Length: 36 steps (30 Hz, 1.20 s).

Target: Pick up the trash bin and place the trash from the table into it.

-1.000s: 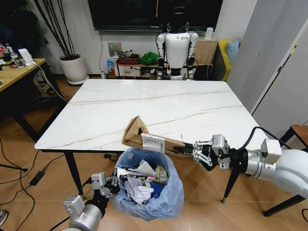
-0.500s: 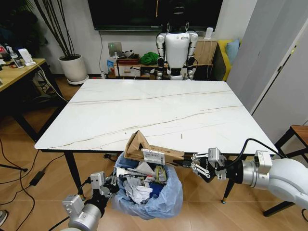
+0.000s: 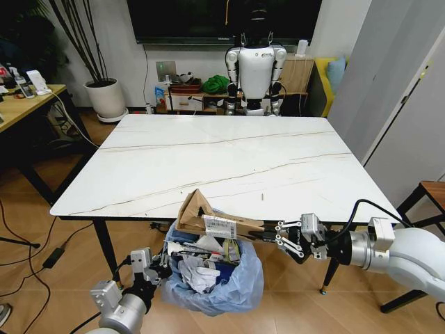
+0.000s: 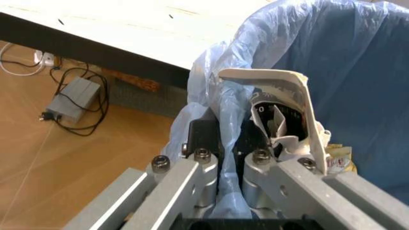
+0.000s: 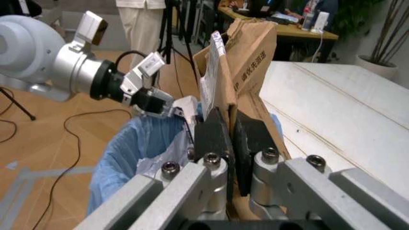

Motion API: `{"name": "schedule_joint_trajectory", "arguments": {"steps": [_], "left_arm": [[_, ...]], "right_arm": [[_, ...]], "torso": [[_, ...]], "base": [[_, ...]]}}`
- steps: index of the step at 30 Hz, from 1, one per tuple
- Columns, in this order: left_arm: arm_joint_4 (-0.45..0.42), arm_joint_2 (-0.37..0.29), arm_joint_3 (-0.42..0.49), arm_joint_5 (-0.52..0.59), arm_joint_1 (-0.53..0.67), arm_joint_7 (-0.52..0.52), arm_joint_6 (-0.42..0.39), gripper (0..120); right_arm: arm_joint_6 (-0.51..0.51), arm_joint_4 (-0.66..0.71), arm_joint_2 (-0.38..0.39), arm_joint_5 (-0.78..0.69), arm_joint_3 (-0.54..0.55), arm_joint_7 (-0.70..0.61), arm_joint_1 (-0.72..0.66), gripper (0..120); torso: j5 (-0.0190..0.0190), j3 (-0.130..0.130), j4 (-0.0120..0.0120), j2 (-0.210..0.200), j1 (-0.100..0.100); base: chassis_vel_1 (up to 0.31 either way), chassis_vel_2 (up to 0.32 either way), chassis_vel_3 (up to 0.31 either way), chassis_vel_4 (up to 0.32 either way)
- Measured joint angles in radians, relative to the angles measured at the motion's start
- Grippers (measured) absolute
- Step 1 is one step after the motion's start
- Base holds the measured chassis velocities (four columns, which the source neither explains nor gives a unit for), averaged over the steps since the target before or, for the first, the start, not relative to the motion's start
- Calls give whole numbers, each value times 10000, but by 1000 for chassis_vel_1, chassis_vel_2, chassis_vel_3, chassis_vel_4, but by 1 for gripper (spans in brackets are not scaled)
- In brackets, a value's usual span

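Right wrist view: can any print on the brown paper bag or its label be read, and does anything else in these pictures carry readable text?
Brown paper bag: dark printed characters run down its side, too blurred to read.
White label on the bag: fine print, too small to read.
Trash in the trash bin: nothing legible.

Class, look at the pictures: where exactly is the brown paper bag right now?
In the head view, the brown paper bag lies tilted across the top of the blue-lined trash bin, just below the marble table's near edge, with the right pincer clamped on its end.
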State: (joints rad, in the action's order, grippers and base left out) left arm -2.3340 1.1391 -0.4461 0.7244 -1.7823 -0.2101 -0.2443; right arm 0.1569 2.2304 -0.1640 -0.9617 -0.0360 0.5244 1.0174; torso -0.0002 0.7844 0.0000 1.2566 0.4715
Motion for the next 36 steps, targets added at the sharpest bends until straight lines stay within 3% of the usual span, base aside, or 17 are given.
{"name": "schedule_joint_trajectory", "arguments": {"steps": [9,25,36], "left_arm": [[-38,26,42,-30,-53,4,-8,0],[21,87,317,-112,-6,32,-52,0],[81,101,345,-99,63,38,-65,0]], "right_arm": [[-16,226,57,82,764,10,-177,0],[-8,143,-4,289,897,-70,-268,0],[10,59,-28,326,947,-54,-245,39]], "torso": [[2,-1,0,0,0],[2,-1,0,0,0],[2,-1,0,0,0]], "base": [[0,0,0,0],[0,0,0,0],[0,0,0,0]]}}
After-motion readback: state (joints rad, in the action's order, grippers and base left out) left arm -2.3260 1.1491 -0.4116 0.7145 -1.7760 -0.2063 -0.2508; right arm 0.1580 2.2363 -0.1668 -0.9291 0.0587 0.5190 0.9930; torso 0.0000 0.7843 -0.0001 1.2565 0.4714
